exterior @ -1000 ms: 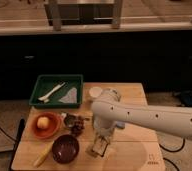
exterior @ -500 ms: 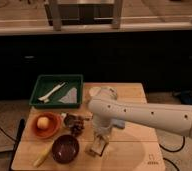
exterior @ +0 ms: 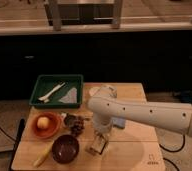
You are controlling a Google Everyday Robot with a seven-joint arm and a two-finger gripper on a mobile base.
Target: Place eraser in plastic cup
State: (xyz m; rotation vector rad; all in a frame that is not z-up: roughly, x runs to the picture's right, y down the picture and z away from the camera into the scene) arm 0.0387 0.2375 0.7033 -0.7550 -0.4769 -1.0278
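Note:
My gripper [exterior: 98, 145] hangs from the white arm [exterior: 144, 114] and points down at the wooden table [exterior: 129, 155], just right of the dark maroon bowl [exterior: 65, 148]. I cannot make out the eraser: a small pale thing sits at the gripper's tip, and a pale blue flat thing [exterior: 120, 122] shows under the arm. The white plastic cup is mostly hidden behind the arm's near end, with only a white edge [exterior: 94, 91] showing next to the green tray.
A green tray [exterior: 56, 92] with a white utensil stands at the back left. An orange bowl [exterior: 45, 125] holds a round fruit. A banana [exterior: 43, 156] lies at the front left. Small dark items [exterior: 76, 125] lie between the bowls and the arm.
The arm's upper part has swung left and back, now covering the white cup. The gripper has stayed at about the same spot.

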